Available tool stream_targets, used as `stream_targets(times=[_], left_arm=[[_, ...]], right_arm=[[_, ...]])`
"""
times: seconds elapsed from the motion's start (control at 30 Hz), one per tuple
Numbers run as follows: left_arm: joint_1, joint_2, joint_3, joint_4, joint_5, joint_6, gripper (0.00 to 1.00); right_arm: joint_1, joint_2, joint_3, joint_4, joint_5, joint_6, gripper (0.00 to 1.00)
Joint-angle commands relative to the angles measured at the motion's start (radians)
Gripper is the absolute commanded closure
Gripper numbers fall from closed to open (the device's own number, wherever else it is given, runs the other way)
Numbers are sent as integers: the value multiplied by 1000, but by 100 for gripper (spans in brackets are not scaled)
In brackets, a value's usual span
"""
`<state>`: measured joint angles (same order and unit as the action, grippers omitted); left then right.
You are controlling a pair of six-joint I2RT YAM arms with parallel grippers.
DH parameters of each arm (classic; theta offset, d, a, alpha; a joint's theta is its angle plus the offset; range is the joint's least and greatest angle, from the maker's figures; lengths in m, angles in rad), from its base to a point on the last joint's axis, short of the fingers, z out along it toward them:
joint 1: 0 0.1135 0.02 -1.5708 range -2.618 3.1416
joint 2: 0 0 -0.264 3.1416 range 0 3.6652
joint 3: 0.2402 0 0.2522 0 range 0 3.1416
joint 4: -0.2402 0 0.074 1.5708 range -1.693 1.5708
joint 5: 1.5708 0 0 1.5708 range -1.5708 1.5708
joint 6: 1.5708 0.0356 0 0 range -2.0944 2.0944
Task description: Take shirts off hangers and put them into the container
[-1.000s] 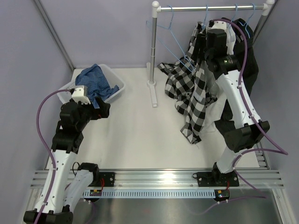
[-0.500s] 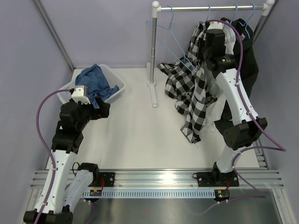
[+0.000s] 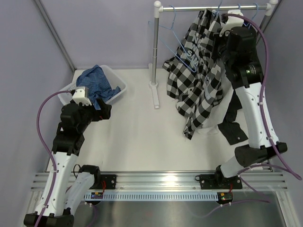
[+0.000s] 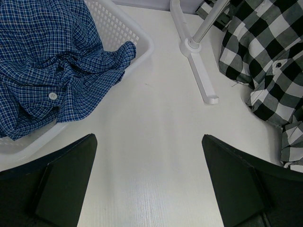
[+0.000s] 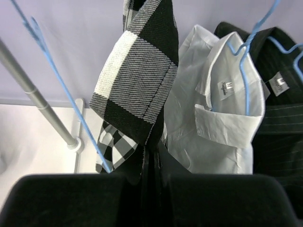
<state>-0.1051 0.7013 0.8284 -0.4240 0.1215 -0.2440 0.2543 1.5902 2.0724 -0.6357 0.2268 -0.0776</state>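
My right gripper (image 5: 154, 158) is shut on a fold of the black-and-white checked shirt (image 5: 137, 75), up by the rail. The shirt (image 3: 196, 80) hangs from that grip, its tail draped low; in the top view the right gripper (image 3: 220, 27) is half buried in cloth. A light-blue hanger (image 3: 176, 45) hangs empty beside it. The white shirt (image 5: 213, 118) and the black shirt (image 5: 284, 109) hang on light-blue hangers (image 5: 246, 61). The blue checked shirt (image 3: 97, 82) lies in the white container (image 3: 119, 86). My left gripper (image 4: 149, 142) stands open over bare table beside the container (image 4: 139, 40).
The rack's upright pole (image 3: 155, 52) and its white foot (image 4: 199, 71) stand mid-table between container and shirts. The horizontal rail (image 3: 189, 7) runs across the back right. Grey walls close in on the left, back and right.
My right gripper has shut on the checked shirt and risen toward the rail, lifting the shirt's upper part with it. The left arm has not moved.
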Motion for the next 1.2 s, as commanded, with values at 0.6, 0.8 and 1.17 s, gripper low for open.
stream_targets(times=[0.6,0.8,1.17], left_arm=[[-4,-11,-5,45,-22,20,1],[-4,-6,-5,45,-20,18,1],[-4,4,-3,47,-10,15,1]], right_arm=[[-4,-734,-831,-119,-214,286,100],[-6,-849,-936,-188,-334,311,100],[-4,-828,-754,-289,-783,224,100]])
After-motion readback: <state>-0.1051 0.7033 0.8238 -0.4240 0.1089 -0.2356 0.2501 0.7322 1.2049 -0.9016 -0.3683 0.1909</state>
